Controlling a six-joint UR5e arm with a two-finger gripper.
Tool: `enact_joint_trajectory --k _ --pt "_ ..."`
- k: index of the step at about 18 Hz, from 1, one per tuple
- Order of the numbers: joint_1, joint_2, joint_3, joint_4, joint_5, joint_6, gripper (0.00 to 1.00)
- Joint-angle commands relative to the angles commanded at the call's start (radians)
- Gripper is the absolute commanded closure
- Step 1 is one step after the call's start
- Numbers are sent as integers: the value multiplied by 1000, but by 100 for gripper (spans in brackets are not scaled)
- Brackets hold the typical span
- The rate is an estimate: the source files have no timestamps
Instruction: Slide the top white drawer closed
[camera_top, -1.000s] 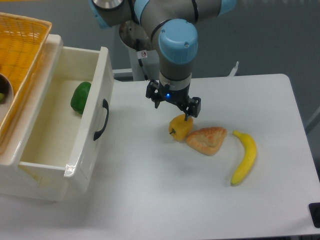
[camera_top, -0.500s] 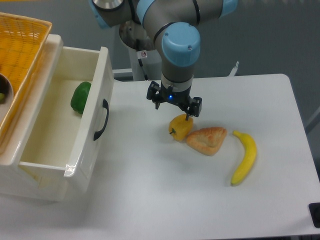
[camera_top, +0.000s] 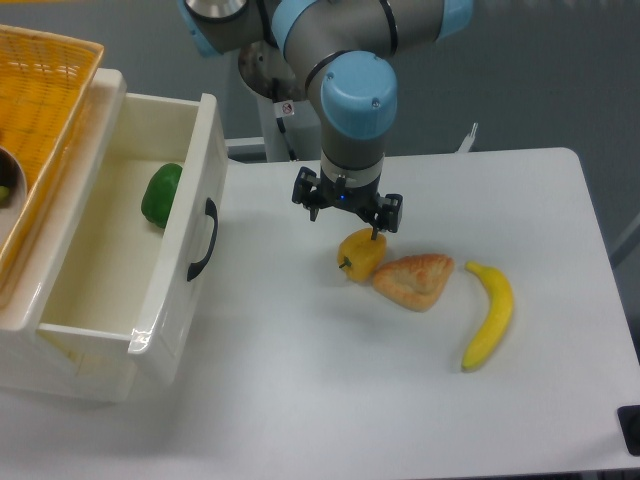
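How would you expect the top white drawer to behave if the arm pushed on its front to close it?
The top white drawer looks like rigid glossy plastic, so it would probably slide as one piece without flexing. It holds only a green pepper, so it is likely light. That pepper may roll or shift. The pincer might slip on the shiny front.

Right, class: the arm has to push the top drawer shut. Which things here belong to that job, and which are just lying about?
Belongs to the job:
top white drawer, open
its black handle
the hand

Just lying about:
green pepper inside the drawer
yellow pepper
pastry
banana
wicker basket
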Motion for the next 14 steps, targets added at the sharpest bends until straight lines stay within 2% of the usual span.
enact_joint_trajectory --k 2,7,14 --pt "-3 -11 3 5 -5 -52 0" --pt "-55 -63 2 104 -6 -186 0" --pt "-97 -98 3 117 -8 -197 0"
